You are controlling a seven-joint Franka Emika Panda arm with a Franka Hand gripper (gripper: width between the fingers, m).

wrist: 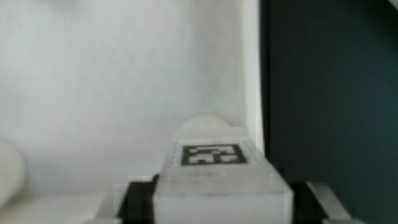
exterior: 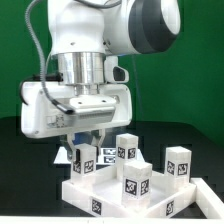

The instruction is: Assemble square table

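Observation:
The white square tabletop (exterior: pixel 105 192) lies at the front with its raised rim up. Three white legs with marker tags stand on it: one at the back (exterior: pixel 127 148), one at the front corner, and one on the exterior view's right (exterior: pixel 178 163). My gripper (exterior: pixel 85 146) points straight down, shut on a fourth leg (exterior: pixel 85 162) held upright over the tabletop's corner on the exterior view's left. In the wrist view this leg (wrist: pixel 217 160) shows its tag between my dark fingers (wrist: pixel 146 203), and my gripper (wrist: pixel 228 208) is closed on its sides. The white tabletop surface (wrist: pixel 107 90) lies beneath it.
The dark table (wrist: pixel 338 80) runs beside the tabletop's edge. A flat white piece with a tag (exterior: pixel 108 151) shows just behind the gripper. The arm's white body (exterior: pixel 60 105) hangs over the exterior view's left. A green wall stands behind.

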